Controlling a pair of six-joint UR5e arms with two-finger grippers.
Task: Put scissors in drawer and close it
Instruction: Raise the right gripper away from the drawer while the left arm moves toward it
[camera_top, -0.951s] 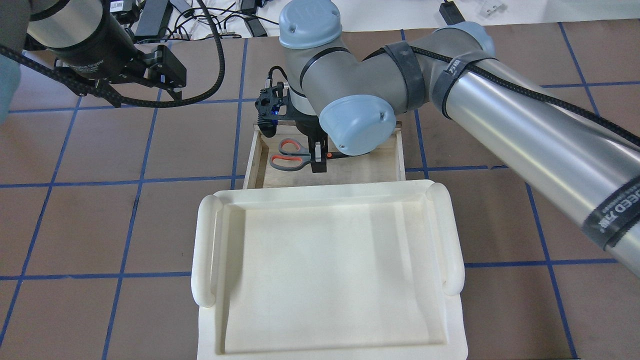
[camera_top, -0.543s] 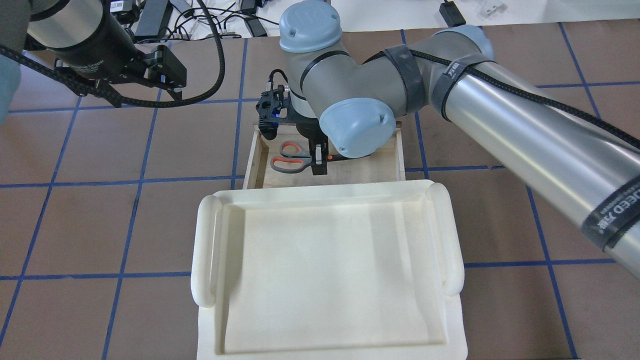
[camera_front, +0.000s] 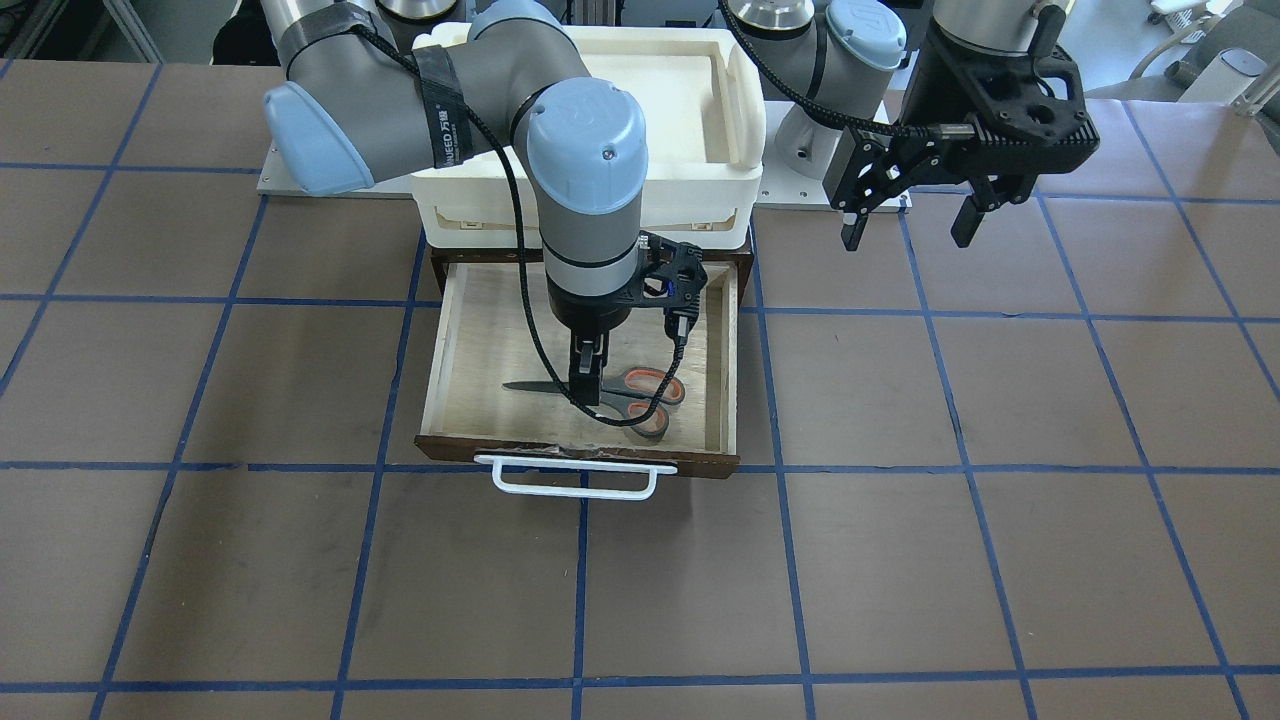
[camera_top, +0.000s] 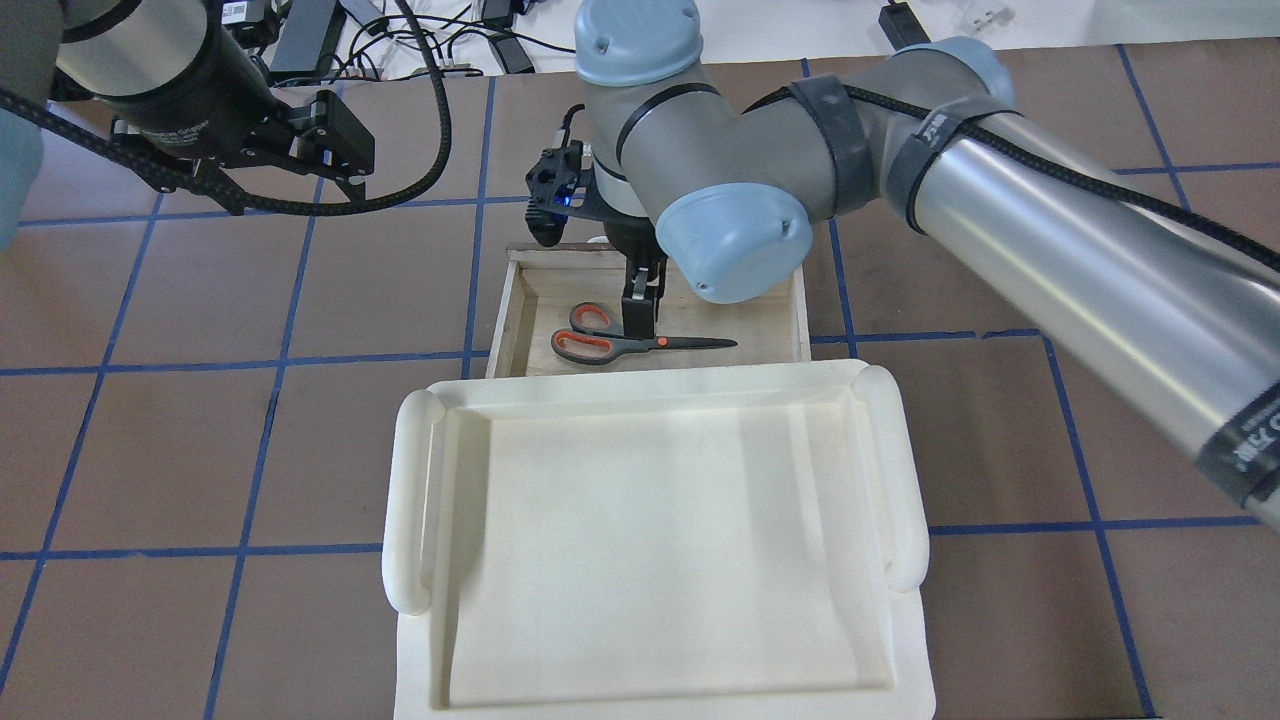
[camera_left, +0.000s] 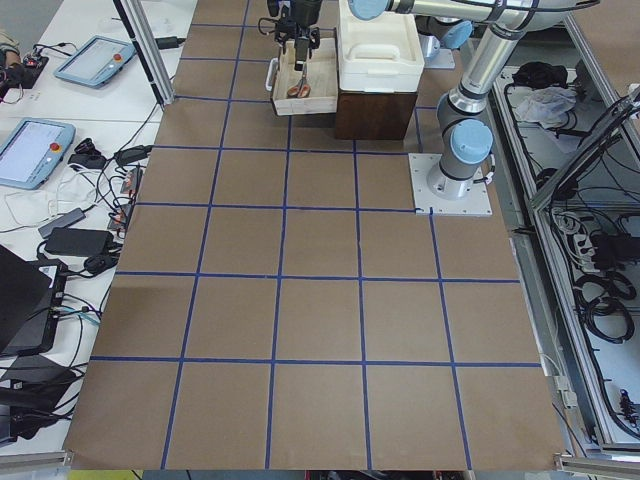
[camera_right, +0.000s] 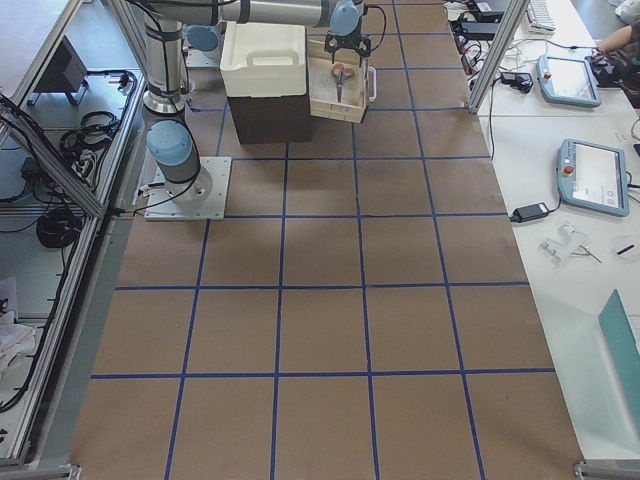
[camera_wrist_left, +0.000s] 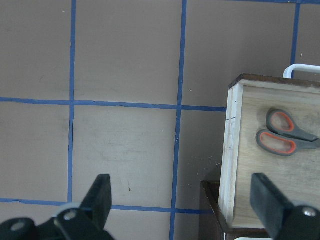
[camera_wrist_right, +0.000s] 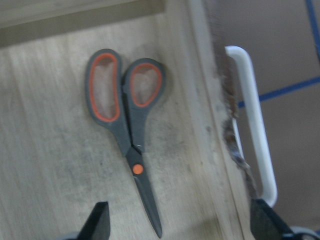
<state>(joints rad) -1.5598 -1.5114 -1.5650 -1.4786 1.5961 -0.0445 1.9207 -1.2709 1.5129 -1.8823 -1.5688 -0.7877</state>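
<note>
The scissors (camera_wrist_right: 131, 145) lie flat in the open drawer (camera_front: 480, 345) just beneath the right tool (camera_front: 590, 390), whose fingers stand apart and empty, so only pushing the drawer shut seems left.

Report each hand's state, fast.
Left hand: open, empty.
Right hand: open, empty, above the scissors lying in the drawer.

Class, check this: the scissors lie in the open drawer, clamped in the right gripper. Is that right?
No. The scissors do lie in the open drawer, but the right gripper is open above them, not clamped on them. The right wrist view shows its fingers spread wide and the scissors lying free.
</note>
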